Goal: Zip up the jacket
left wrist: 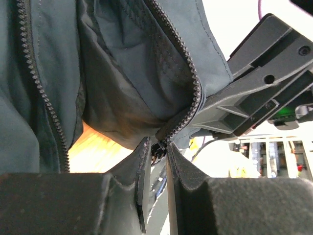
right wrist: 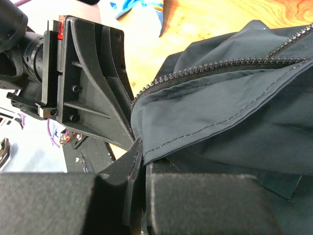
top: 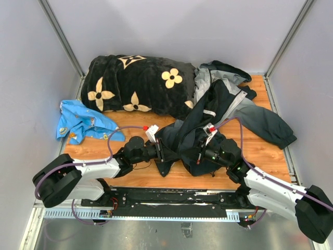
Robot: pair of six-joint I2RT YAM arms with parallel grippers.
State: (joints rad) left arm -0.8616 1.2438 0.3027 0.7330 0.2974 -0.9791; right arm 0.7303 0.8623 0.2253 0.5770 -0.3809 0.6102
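Where the wooden worktop (top: 263,153) fills the middle of the overhead view, the jacket (top: 223,112) lies crumpled from centre to upper right, its lower front gathered between both arms. The jaws of the left arm (top: 96,167) are almost closed, pinching the bottom end of the zipper (left wrist: 183,115) at their tips. The jaws of the right arm (top: 270,185) are fully closed on the fabric edge beside the zipper teeth. A flowered black blanket (top: 140,83) sits upper left, with a blue cloth (top: 83,122) at left.
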